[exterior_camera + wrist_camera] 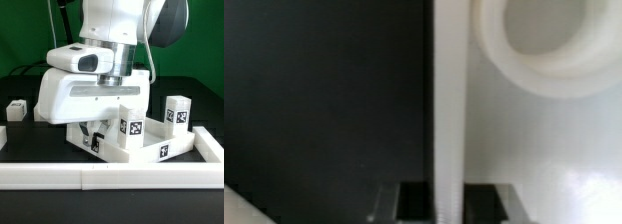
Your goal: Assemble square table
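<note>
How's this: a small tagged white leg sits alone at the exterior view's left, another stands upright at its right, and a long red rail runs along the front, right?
Not quite. The exterior view shows the long rail along the front is white, not red. The left leg doesn't sit alone either, as another is beside it, but the right leg stands upright.
</note>
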`<state>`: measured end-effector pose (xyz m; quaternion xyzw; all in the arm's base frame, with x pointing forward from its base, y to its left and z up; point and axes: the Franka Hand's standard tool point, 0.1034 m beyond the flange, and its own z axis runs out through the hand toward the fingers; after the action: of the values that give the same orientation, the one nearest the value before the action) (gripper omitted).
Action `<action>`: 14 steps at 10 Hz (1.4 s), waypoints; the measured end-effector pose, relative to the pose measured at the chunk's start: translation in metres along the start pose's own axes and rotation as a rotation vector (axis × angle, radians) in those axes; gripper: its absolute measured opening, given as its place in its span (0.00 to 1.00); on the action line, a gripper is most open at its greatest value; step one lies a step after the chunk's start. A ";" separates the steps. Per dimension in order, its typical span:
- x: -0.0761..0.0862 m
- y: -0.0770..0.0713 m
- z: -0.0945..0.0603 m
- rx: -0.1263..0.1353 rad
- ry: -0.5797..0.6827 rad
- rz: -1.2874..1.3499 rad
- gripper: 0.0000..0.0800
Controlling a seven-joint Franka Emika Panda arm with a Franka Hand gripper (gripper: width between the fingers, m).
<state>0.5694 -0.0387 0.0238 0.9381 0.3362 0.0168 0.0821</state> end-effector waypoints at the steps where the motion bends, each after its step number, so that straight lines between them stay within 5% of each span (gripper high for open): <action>1: -0.001 0.001 0.000 -0.004 -0.003 -0.072 0.09; 5: 0.021 0.003 -0.002 -0.056 -0.003 -0.493 0.09; 10: 0.015 0.008 -0.001 -0.070 -0.038 -0.766 0.09; 13: 0.062 -0.033 0.001 -0.007 -0.091 -0.896 0.08; 14: 0.083 -0.038 -0.001 -0.010 -0.091 -0.943 0.08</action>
<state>0.6095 0.0429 0.0161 0.6823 0.7216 -0.0620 0.1000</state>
